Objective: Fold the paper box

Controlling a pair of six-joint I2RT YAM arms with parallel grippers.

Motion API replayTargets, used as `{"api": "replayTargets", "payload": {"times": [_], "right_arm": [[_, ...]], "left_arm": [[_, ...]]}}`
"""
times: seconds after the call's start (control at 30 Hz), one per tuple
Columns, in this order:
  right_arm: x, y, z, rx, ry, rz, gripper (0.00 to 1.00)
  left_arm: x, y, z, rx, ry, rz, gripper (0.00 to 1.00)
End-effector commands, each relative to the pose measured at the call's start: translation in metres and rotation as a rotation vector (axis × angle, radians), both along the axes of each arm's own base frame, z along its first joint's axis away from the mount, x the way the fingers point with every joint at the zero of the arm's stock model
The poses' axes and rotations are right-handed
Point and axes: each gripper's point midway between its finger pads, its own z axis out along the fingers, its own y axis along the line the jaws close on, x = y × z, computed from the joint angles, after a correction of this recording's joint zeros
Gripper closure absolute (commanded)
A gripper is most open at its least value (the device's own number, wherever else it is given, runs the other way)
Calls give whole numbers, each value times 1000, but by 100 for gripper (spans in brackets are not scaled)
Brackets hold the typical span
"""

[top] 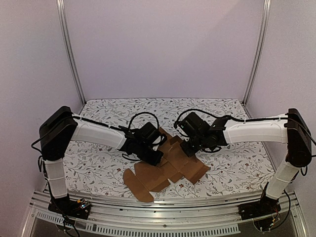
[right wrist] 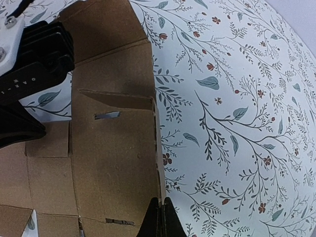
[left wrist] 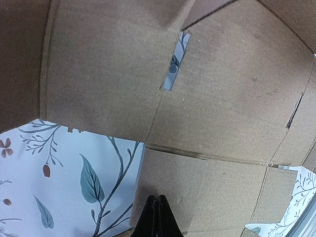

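The paper box (top: 165,170) is a flat brown die-cut cardboard sheet with flaps and slots, lying mid-table between both arms. My left gripper (top: 156,158) is shut, with its tips (left wrist: 158,198) resting over a cardboard panel (left wrist: 222,98) close to that panel's left edge and nothing between them. My right gripper (top: 188,150) is shut too. Its tips (right wrist: 161,200) pinch the thin edge of a raised side flap (right wrist: 157,148) at the right border of the sheet (right wrist: 113,163). The arms hide part of the sheet's far end in the top view.
The sheet lies on a white tablecloth with a floral print (top: 98,163). The left arm's black wrist body (right wrist: 34,64) sits close to the right gripper, over the sheet's far end. Plain walls and metal posts (top: 69,49) enclose the table.
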Motion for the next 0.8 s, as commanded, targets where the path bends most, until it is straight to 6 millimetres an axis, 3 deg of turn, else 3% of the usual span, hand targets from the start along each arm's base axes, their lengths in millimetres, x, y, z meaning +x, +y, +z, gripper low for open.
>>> {"api": "replayTargets", "payload": {"times": [0.0, 0.23, 0.43, 0.77], "right_arm": [[0, -7, -5, -33, -11, 5, 100], [2, -11, 3, -91, -69, 67, 100], [2, -3, 18, -151, -158, 177, 100], [0, 13, 39, -216, -265, 374, 100]], "left_arm": [[-4, 0, 14, 17, -33, -21, 100], [7, 5, 70, -37, -126, -39, 100], [17, 20, 120, -94, -202, -29, 100], [44, 64, 160, -152, -312, 89, 96]]}}
